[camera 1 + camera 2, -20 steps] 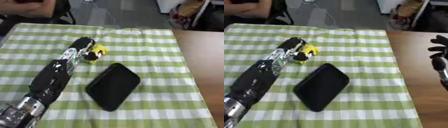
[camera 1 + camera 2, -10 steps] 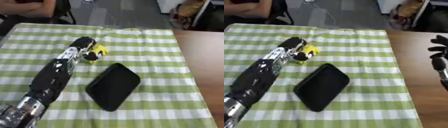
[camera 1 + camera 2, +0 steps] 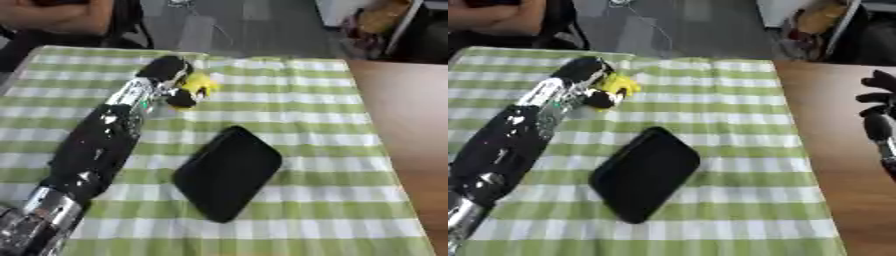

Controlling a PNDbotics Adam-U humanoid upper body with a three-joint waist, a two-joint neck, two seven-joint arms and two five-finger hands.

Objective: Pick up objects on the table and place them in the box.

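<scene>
Yellow toy (image 3: 199, 84) pinched in left hand (image 3: 171, 80), above far part of checked cloth (image 3: 289, 120).
Black tray (image 3: 229, 171) mid-cloth, long axis running near-left to far-right. Right hand (image 3: 878, 107) idle at right edge, fingers up and relaxed. Left hand and toy have risen since half a second ago.

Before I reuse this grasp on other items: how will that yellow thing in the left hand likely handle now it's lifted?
The yellow object looks small beside the left hand, so probably light. Its lumpy outline suggests it won't roll far if dropped. Fingers curl round it, hiding much, so stiffness is unclear.
</scene>
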